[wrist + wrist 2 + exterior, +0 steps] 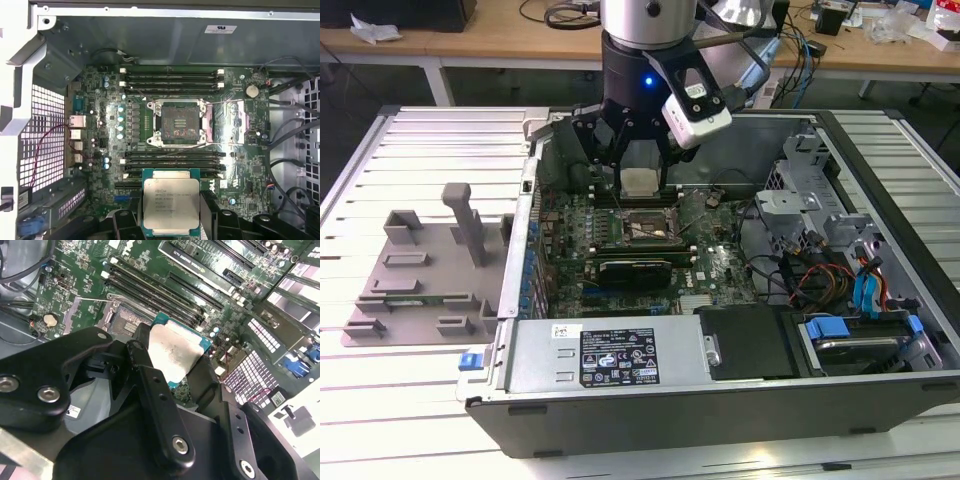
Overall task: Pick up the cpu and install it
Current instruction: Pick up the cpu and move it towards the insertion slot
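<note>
The cpu (pixel 171 202), a flat square chip with a pale silver top and a teal rim, is clamped between the black fingers (pixel 220 220) of my gripper (pixel 171 222). In the exterior view the gripper (pixel 638 190) hangs inside the open computer case (pixel 720 410) and holds the cpu (pixel 638 182) a little above the motherboard. It is just behind the black square socket (pixel 645 228). The socket (pixel 179 122) stands open, its metal frame lifted and its contact field bare. The second wrist view shows the cpu (pixel 175 352) tilted, with the socket (pixel 125 320) beyond it.
Black memory slots (pixel 172 77) flank the socket on both sides. An expansion card (pixel 635 268) lies near the socket. The power supply (pixel 610 350), loose cables (pixel 800 275) and drive bays with blue tabs (pixel 860 330) crowd the case. A grey fixture tray (pixel 420 270) sits at the exterior view's left.
</note>
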Tool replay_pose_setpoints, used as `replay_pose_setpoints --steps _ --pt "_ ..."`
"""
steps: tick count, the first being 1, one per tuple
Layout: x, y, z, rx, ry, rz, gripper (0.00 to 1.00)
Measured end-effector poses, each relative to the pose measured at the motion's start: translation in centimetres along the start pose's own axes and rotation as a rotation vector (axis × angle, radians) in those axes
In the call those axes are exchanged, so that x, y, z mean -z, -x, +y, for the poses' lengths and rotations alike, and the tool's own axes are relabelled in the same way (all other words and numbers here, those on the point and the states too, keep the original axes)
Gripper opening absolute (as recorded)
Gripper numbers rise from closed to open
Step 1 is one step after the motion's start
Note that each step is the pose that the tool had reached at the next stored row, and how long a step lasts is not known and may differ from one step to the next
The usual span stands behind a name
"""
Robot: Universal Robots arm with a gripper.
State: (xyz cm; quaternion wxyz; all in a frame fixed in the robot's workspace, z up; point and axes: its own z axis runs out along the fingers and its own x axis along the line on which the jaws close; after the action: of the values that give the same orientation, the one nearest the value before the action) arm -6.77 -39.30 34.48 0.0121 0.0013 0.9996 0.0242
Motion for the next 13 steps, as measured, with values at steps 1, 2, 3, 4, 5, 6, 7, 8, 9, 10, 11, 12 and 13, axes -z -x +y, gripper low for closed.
replay_pose_setpoints --steps 1,2,3,4,5,6,7,8,9,10,11,12,13 --pt "-0.26 0.0 0.19 0.0 0.0 -0.0001 0.55" --pt "-0.38 0.01 0.43 0.0 0.0 0.0 0.55" --pt "-0.52 0.01 0.82 0.0 0.0 0.0 0.55" --pt "-0.6 0.01 1.1 0.0 -0.0001 0.0 0.55" --pt "-0.68 0.01 1.45 0.0 0.0 0.0 0.55" --pt "-0.73 0.01 1.71 0.0 0.0 0.0 0.55" --pt "-0.81 0.01 2.03 0.0 0.0 0.0 0.55" --pt "-0.85 0.01 2.22 0.0 0.0 0.0 0.55" --pt "-0.89 0.01 2.41 0.0 0.0 0.0 0.55" --pt "-0.94 0.01 2.57 0.0 0.0002 -0.0001 0.55" --pt "-0.97 0.01 2.74 0.0 0.0 0.0 0.55" --pt "-1.04 0.01 3.11 0.0 0.0001 0.0 0.55" --pt "-1.11 0.02 3.45 0.0 -0.0001 0.0001 0.55"
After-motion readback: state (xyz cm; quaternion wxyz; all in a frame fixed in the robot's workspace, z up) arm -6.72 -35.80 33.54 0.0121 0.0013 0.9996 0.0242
